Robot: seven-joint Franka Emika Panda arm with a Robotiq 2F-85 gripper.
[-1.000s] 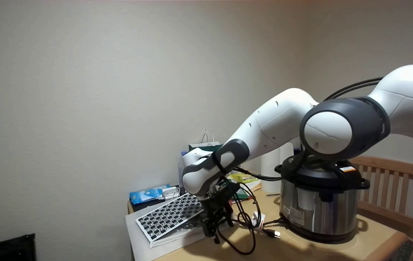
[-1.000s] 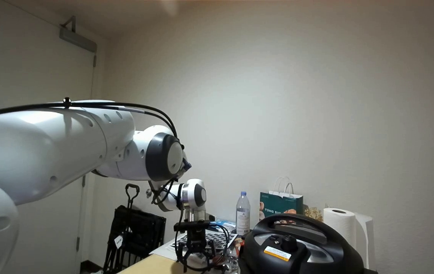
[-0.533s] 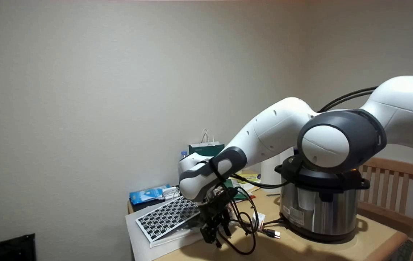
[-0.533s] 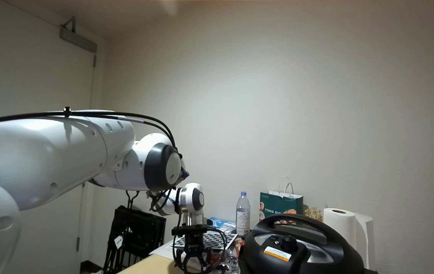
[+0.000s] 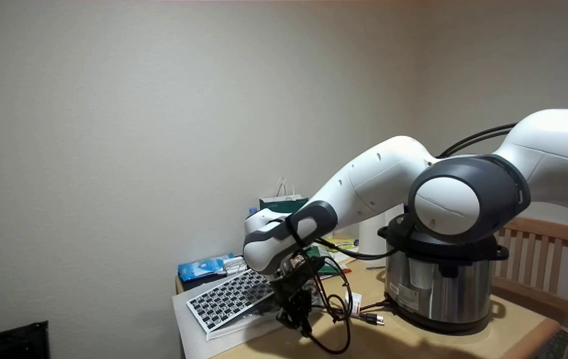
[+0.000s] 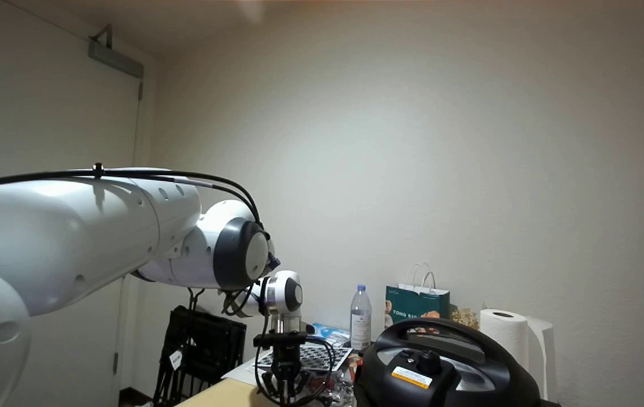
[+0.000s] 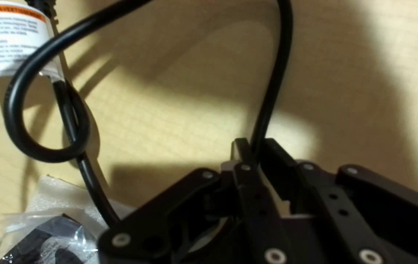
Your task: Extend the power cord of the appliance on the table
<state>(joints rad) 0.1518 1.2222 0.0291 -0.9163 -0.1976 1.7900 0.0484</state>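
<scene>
Cord (image 7: 273, 91) sits pinched in your gripper (image 7: 256, 145) in the wrist view. In an exterior view, the plug (image 5: 371, 318) is near your cooker (image 5: 443, 294) on the table (image 5: 510, 324). In an exterior view, paper towels (image 6: 503, 339) stand behind the lid (image 6: 446, 374).

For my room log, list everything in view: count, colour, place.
Cooker: 1, black and silver, on table.
Table: 1, tan, under cooker.
Power cord: 1, black, near cooker.
Plug: 1, black, beside cooker.
Tag: 1, white, on cord.
Checkered board: 1, black and white, near packet.
Packet: 1, blue, behind board.
Bottle: 1, clear, behind board.
Bag: 1, green, near bottle.
Paper roll: 1, white, behind cooker.
Clutter: uncounted, mixed, near roll.
Chair: 1, brown, behind cooker.
Wrapping: uncounted, clear, near cord.
Folded cart: 1, black, near door.
Door: 1, pale, near cart.
Arm: 1, mostly white, above table.
Gripper: 1, black, shut on cord.
</scene>
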